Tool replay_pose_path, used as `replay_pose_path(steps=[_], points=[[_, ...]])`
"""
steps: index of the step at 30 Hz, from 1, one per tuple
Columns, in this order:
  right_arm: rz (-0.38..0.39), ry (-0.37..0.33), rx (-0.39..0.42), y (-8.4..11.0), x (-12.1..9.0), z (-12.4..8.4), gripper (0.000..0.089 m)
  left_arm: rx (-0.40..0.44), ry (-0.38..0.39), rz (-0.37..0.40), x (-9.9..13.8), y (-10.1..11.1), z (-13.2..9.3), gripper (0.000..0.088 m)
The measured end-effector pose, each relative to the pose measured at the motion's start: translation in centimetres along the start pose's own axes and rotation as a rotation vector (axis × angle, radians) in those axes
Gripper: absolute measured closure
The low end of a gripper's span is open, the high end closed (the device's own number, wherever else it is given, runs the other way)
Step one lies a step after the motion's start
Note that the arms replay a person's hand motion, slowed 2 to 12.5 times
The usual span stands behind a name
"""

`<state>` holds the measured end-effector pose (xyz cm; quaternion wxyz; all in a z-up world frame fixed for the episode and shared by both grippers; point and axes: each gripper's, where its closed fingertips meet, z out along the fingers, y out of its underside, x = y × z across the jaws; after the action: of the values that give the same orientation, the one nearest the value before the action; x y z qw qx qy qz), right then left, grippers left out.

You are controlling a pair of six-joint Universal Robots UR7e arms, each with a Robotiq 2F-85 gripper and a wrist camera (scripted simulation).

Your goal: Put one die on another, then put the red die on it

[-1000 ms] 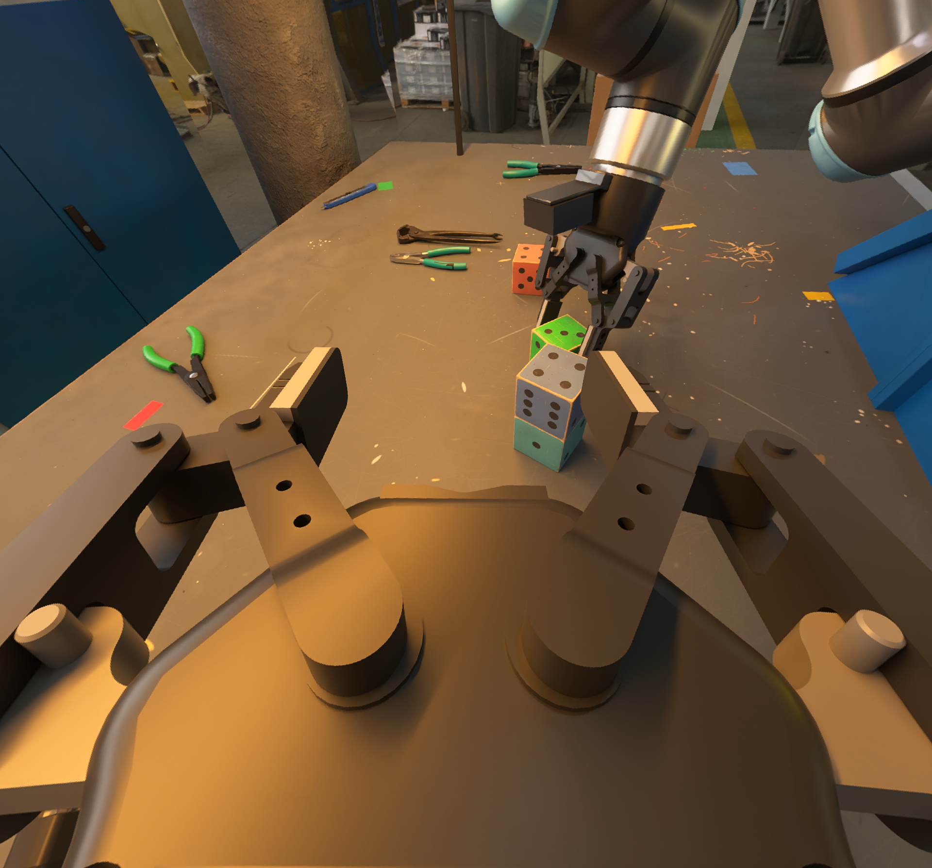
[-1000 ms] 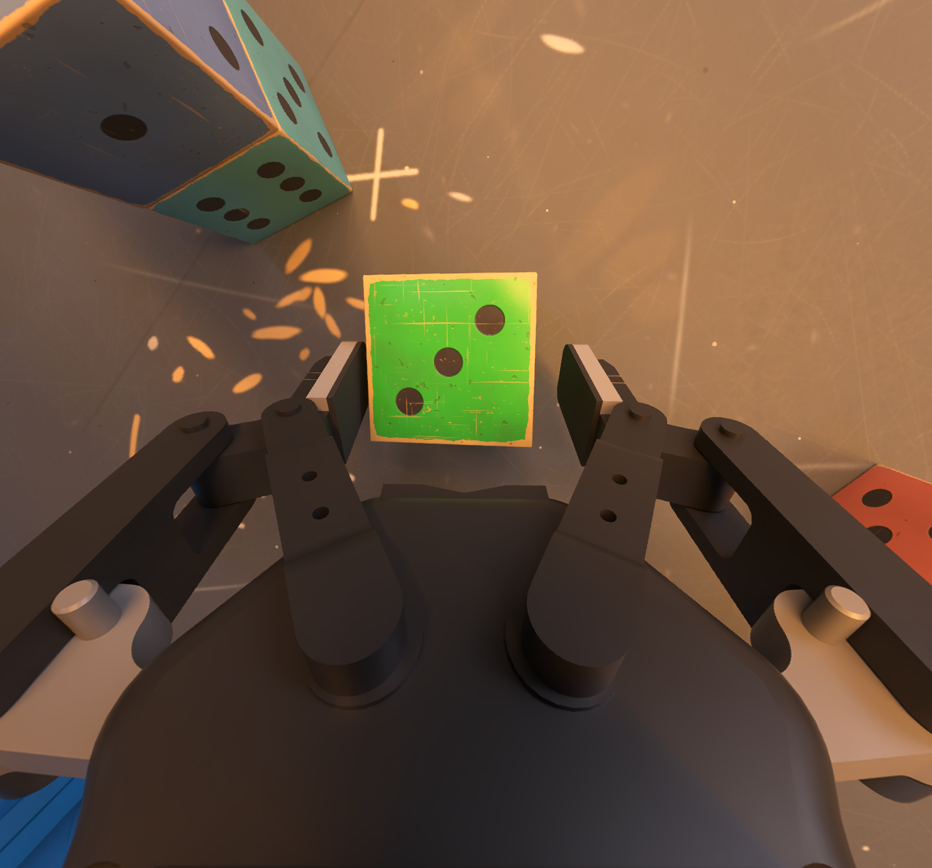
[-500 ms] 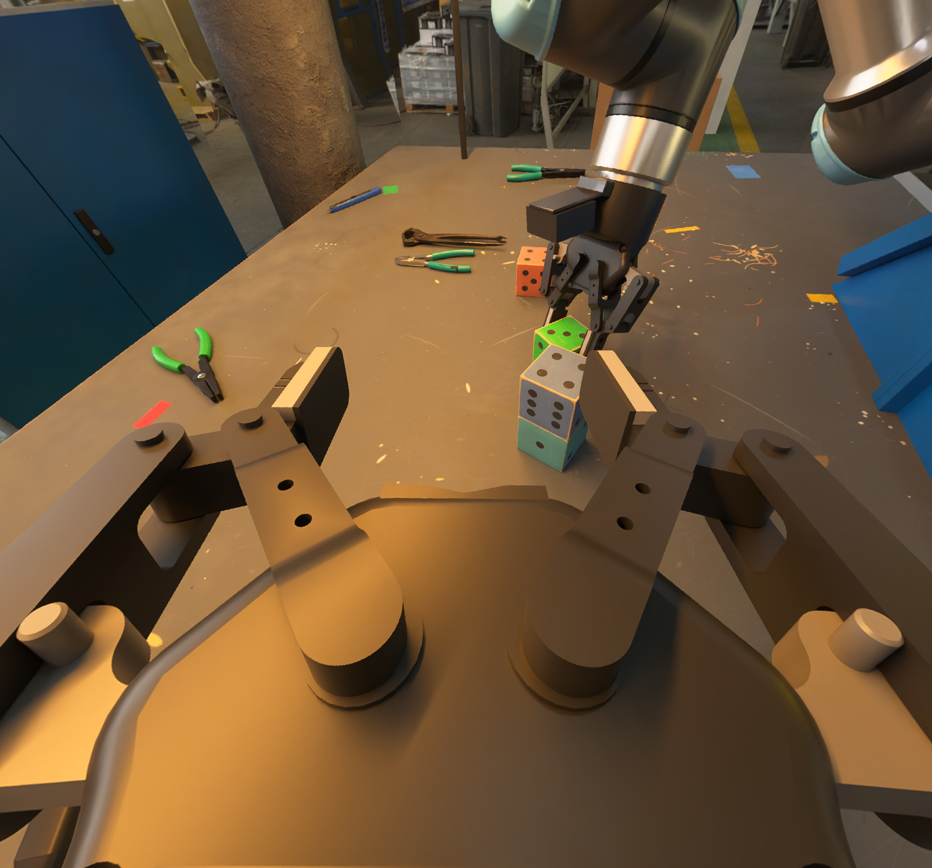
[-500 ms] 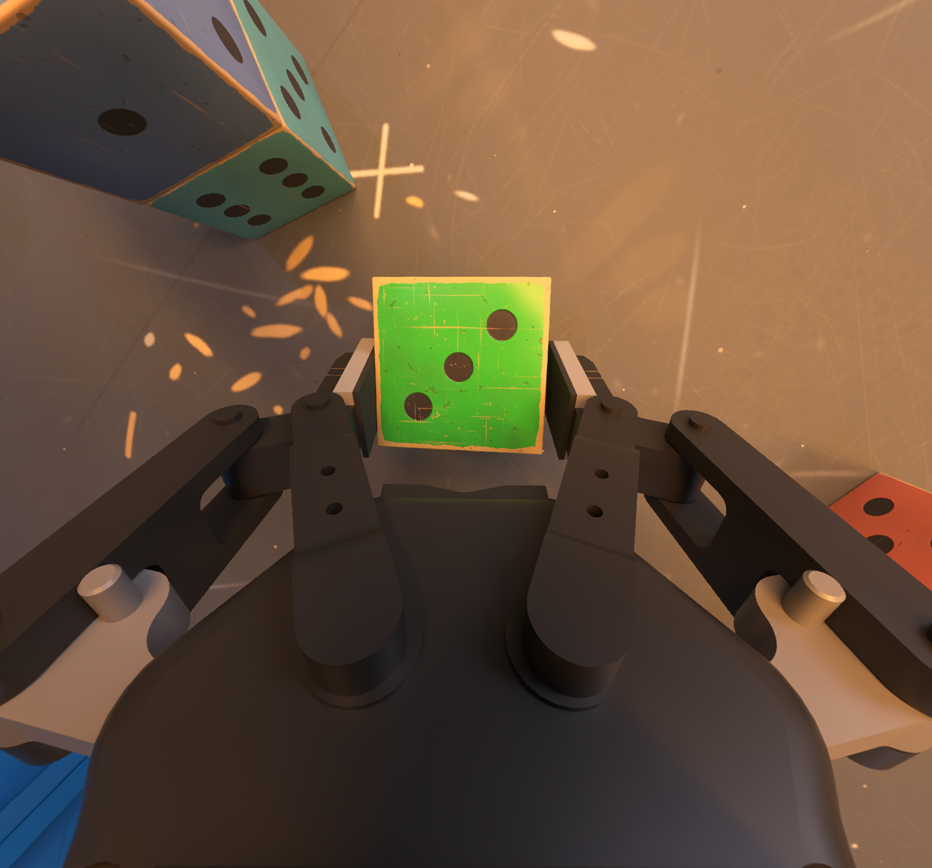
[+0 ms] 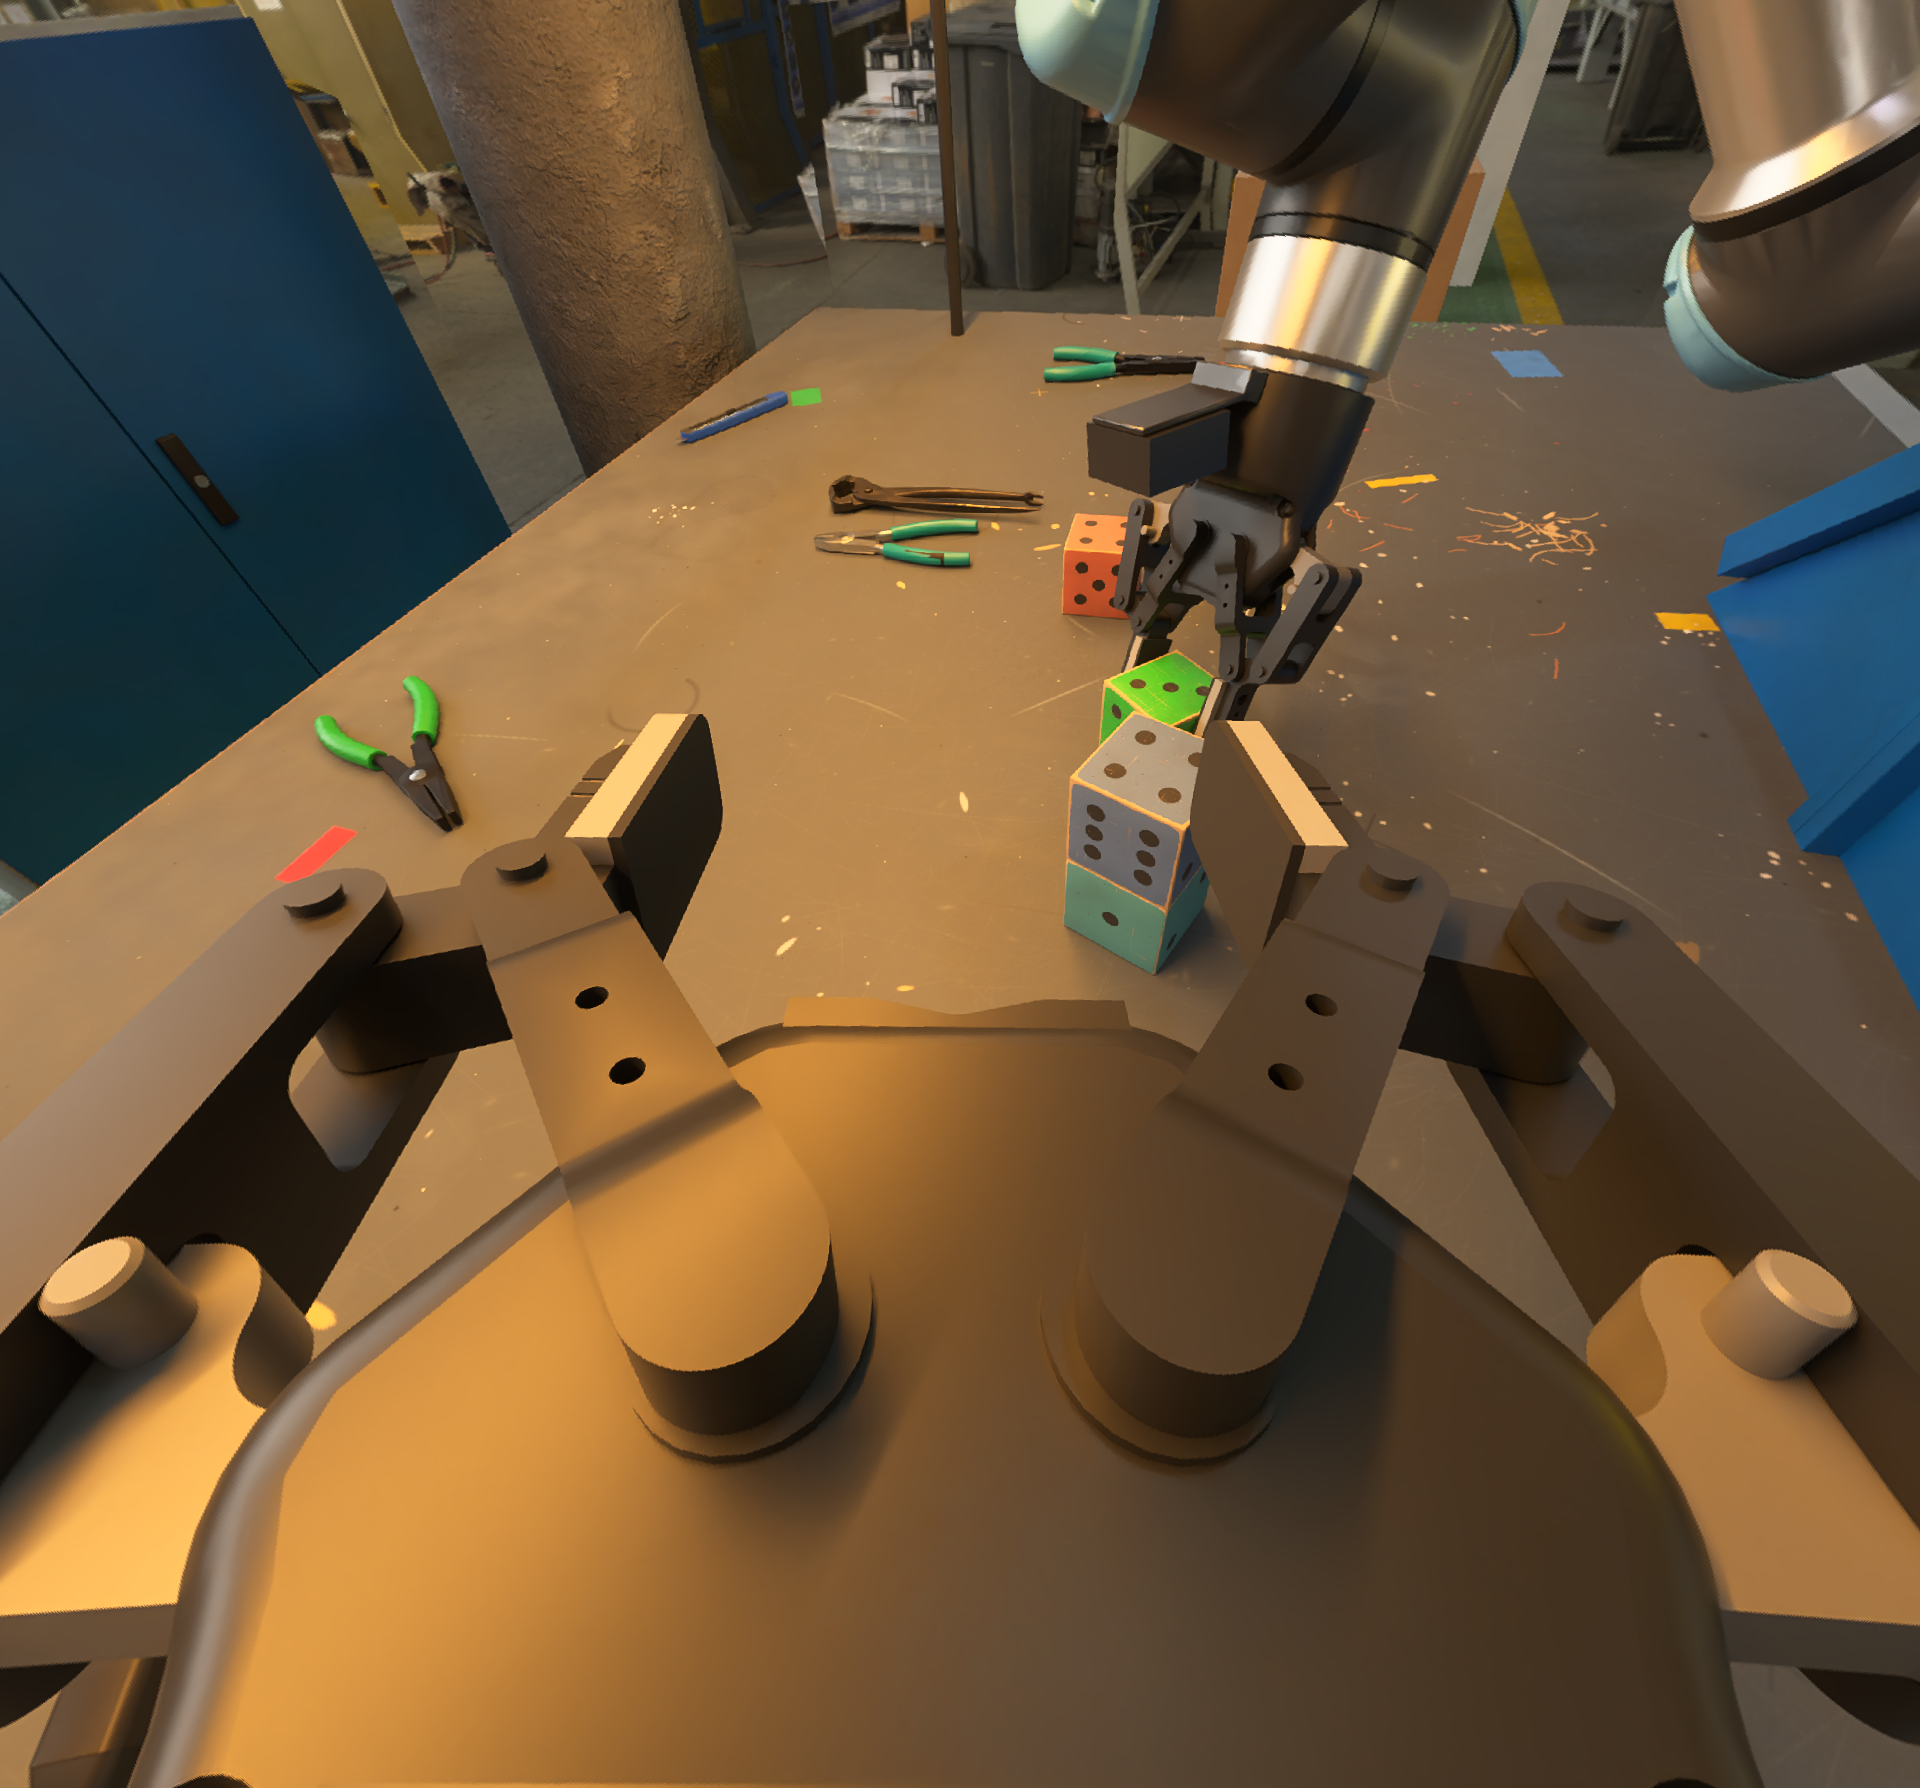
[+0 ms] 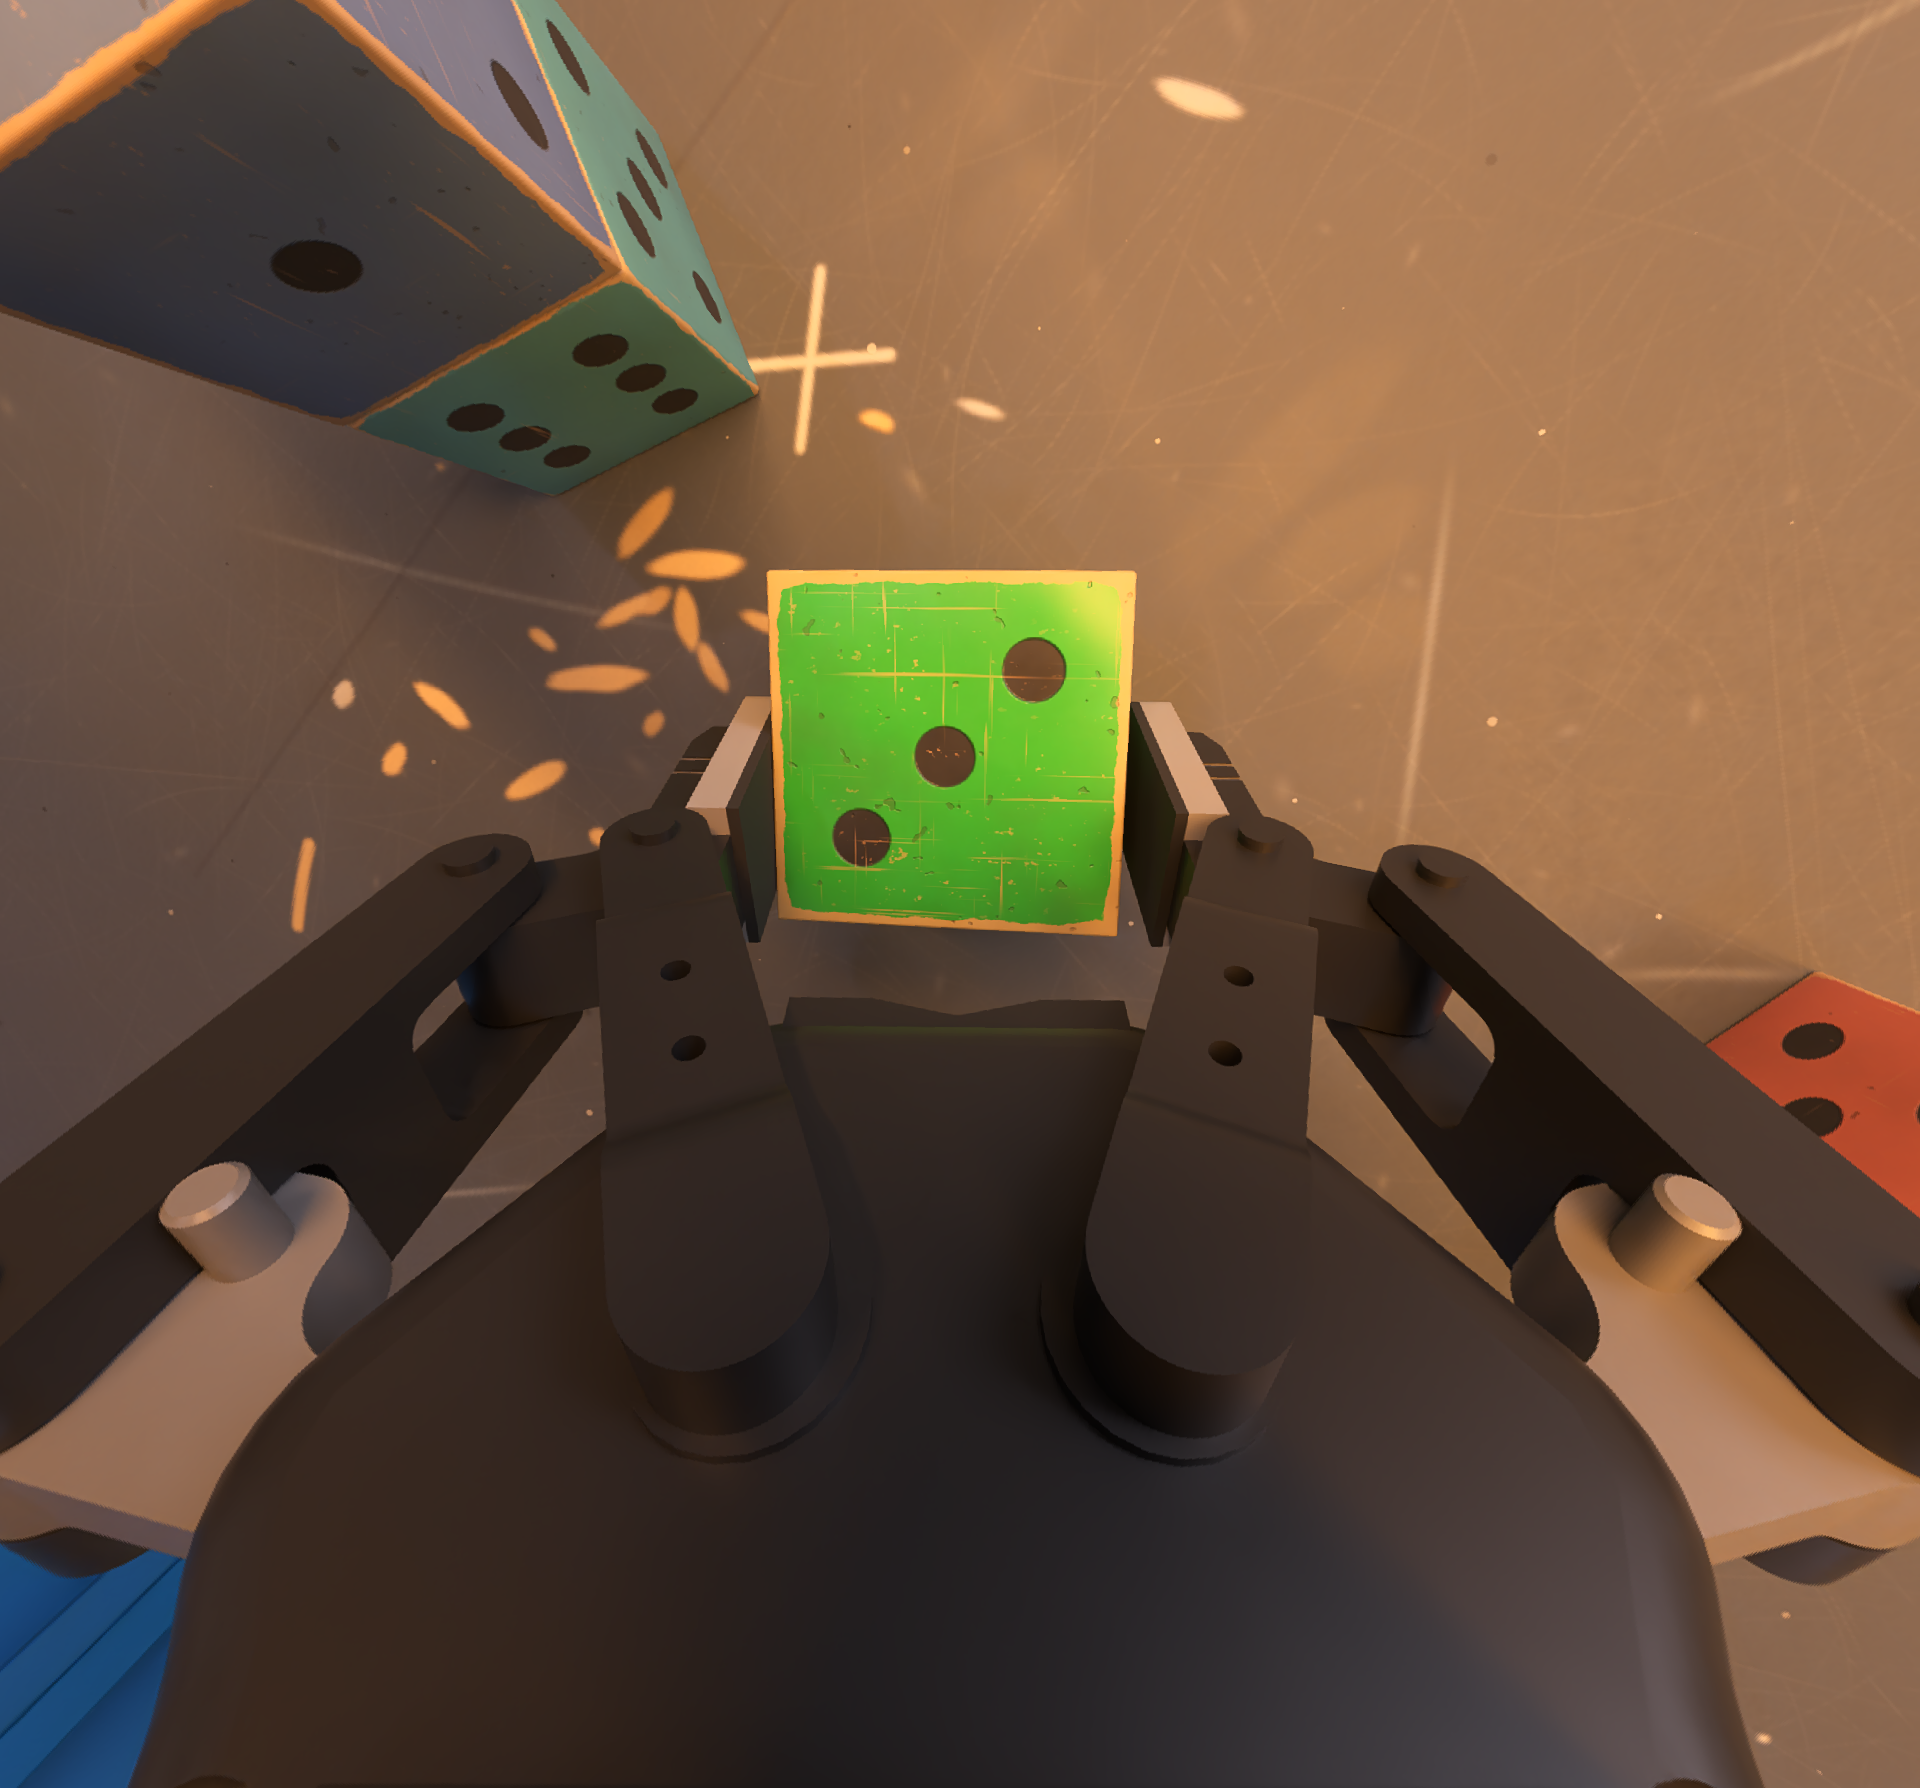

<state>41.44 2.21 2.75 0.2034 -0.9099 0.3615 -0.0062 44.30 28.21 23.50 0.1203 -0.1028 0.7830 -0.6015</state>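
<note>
While a grey die (image 5: 1132,808) already sits on a teal die (image 5: 1117,923) at the table's (image 5: 831,751) middle, the right gripper (image 6: 951,803) has its pads pressed on both sides of a green die (image 6: 951,751) just beyond that stack. The left gripper (image 5: 956,803), near the viewer, is spread wide and holds nothing. The red die (image 5: 1091,564) rests farther away, untouched. Judging by this, the first stacking is done; placing the red die remains.

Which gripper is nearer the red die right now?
Right. The right gripper, shut on the green die, sits just beside the red die. The left gripper is open, farther back, short of the grey-on-teal stack.
</note>
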Motion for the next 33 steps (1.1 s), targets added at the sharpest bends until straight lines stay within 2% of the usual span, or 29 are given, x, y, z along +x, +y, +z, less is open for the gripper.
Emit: replay_pose_path(steps=[15,24,33], points=[[0.024,0.037,0.085,-1.0,0.0,-2.6,0.0349,-0.010,0.003,0.007,0.1,0.1,-0.2,0.0101],[0.011,0.069,0.198,-2.6,-0.5,-5.2,0.0349,-0.019,0.003,0.015,0.1,0.2,-0.3,0.0102],[-0.035,0.076,0.321,-4.8,-1.9,-7.9,0.0349,-0.020,0.008,0.019,0.3,0.2,-0.3,0.0107]])
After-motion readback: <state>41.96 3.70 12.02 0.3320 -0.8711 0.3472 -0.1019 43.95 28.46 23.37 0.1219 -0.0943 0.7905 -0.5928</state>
